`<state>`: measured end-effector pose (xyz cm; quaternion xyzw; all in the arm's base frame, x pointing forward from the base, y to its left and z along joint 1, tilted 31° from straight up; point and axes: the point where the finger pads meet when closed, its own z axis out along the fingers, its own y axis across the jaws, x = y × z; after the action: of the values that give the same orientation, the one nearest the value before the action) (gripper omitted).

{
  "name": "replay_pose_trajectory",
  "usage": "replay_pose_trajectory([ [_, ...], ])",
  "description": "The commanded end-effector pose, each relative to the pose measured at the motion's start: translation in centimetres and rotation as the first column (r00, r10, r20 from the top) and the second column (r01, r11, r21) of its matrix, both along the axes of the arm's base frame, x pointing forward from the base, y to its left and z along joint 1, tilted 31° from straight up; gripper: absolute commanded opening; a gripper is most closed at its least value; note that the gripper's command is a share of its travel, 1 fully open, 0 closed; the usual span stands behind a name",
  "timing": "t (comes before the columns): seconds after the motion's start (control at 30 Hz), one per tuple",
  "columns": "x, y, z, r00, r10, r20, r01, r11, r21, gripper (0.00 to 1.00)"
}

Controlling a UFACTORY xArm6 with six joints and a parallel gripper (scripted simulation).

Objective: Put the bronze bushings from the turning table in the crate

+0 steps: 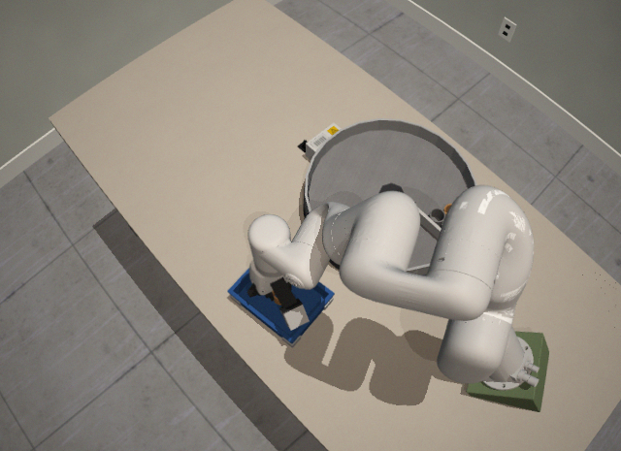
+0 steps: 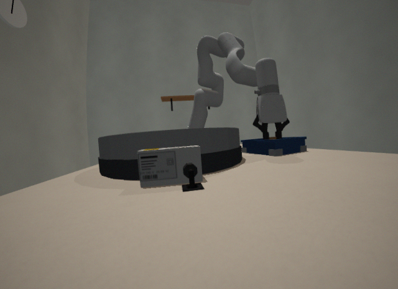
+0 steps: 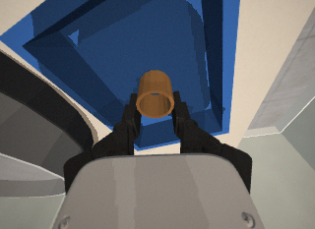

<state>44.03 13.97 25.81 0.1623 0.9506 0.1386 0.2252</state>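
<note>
The fingers reach down inside the blue crate [image 2: 289, 143], clamped on a bronze bushing [image 3: 156, 94], with the crate's walls [image 3: 225, 57] close around them. The turning table's raised rim [image 2: 166, 141] stands just beside the crate (only a narrow strip of bench [image 1: 200, 136] shows between them). Above the crate the way up is open. The arm's own links [image 1: 391, 245] arch over part of the turning table, covering the bushings [image 1: 437, 214] there.
</note>
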Motion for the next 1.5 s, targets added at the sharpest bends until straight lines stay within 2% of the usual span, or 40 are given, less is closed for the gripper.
replay_pose_trajectory([
  [0.0,0.25,0.09,-0.13,1.000,0.000,0.004,0.000,1.000,0.001,0.00],
  [1.47,0.58,0.22,-0.68,1.000,0.000,0.004,0.000,1.000,0.001,0.00],
])
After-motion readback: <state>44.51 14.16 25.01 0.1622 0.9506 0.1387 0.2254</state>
